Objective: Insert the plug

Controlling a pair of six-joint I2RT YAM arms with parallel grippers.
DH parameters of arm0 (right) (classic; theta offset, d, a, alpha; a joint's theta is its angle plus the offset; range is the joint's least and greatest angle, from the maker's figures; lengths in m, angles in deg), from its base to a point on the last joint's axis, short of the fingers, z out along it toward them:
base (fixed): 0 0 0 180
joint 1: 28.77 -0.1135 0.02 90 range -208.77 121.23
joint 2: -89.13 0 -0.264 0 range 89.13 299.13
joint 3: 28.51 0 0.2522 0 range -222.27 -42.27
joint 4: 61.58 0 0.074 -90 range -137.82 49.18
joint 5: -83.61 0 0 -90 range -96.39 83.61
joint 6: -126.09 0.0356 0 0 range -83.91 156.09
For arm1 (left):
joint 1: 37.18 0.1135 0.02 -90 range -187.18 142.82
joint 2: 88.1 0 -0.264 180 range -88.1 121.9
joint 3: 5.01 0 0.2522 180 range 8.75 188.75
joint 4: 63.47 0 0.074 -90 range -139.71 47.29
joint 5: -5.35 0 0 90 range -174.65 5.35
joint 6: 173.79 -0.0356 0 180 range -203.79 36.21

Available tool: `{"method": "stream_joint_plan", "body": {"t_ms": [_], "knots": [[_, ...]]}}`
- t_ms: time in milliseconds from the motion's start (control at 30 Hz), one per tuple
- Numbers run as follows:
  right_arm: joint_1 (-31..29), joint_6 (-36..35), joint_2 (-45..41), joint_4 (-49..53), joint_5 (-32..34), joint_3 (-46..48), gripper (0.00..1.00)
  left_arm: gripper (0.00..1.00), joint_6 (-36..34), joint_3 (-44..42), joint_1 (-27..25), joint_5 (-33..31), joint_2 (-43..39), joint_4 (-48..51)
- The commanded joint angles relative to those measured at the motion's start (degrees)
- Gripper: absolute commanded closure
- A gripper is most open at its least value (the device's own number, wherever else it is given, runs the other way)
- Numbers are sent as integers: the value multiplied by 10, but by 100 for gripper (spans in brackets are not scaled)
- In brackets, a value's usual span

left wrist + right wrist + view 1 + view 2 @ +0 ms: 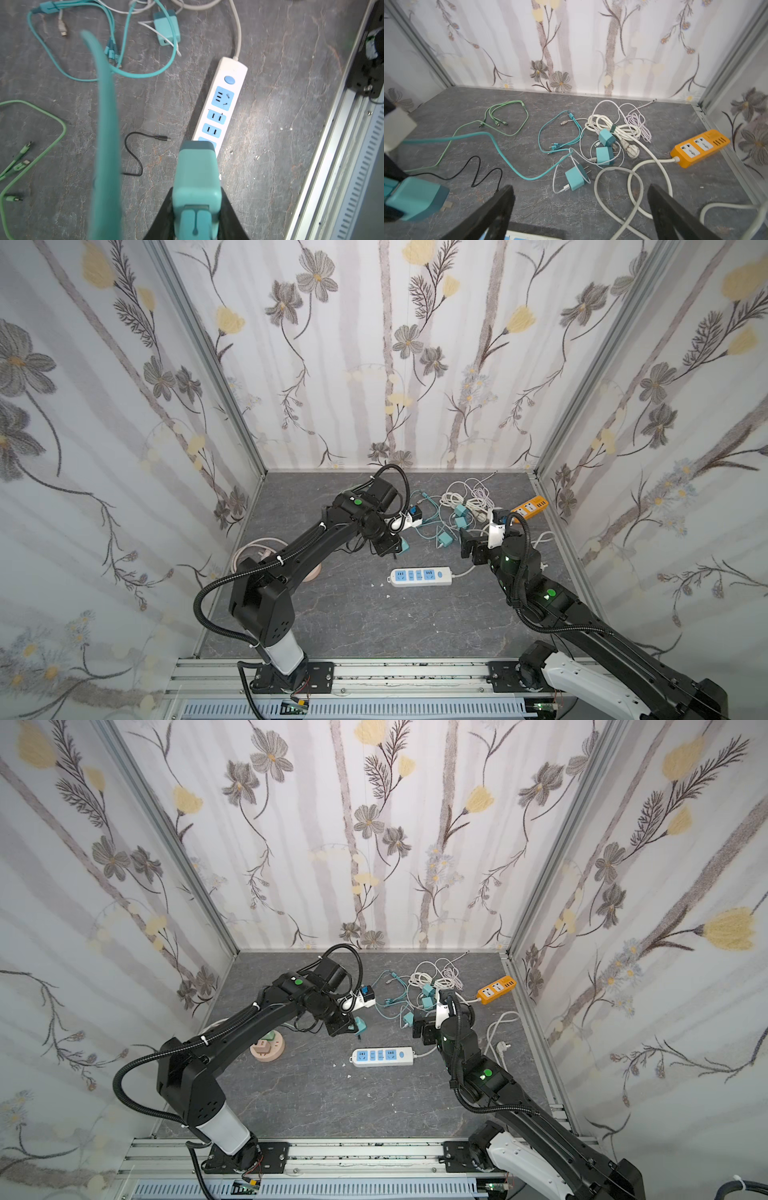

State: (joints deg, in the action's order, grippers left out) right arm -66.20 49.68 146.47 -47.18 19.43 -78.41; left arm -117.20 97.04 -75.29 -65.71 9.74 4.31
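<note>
Well, far over on the left of the dark stone-patterned surface (316, 1094) sits a round, pinkish socket block (268, 1048), half tucked under the left arm. Next along, the left gripper (196, 199) is closed narrowly on the teal plug (197, 178), its black fingers (226, 209) pressing on either side of the body. The plug is held off the surface, just behind the left end of the white power strip (420, 576) in both top views and apart from it. Its metal prongs (447, 205) stick out at the free end and are in no socket. A flat teal cable (106, 124) comes away from the plug's back and passes blurred close to the left wrist camera. A thin black lead (135, 158) curls on the surface beside it. The white strip lies flat near the middle, blue sockets facing up, switch at its right end. Behind it is a jumble: a pale green cable (508, 116), another teal one, three loose teal chargers (574, 179) and bundled white cords (612, 124). The right gripper (471, 547) hangs just right of that pile with its jaws spread wide and nothing between them; its two fingers (496, 207) frame the loose chargers in the right wrist view. Farthest right, by the wall, lies an orange power strip (530, 506) with its white cord looping forward.
</note>
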Motion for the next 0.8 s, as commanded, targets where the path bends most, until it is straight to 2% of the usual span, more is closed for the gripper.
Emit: {"method": "stream_joint_plan", "body": {"t_ms": [0,233,400,767], "knots": [[1,78,0,9,31,9,1,100,-81,11,-26,-59,26,55],[11,101,12,24,27,6,1,100,-127,7,-70,-131,74,76],[15,69,9,40,-3,2,1,100,-141,18,-75,-153,103,87],[17,71,1,55,-31,-3,1,100,-158,24,-77,-153,125,49]]}}
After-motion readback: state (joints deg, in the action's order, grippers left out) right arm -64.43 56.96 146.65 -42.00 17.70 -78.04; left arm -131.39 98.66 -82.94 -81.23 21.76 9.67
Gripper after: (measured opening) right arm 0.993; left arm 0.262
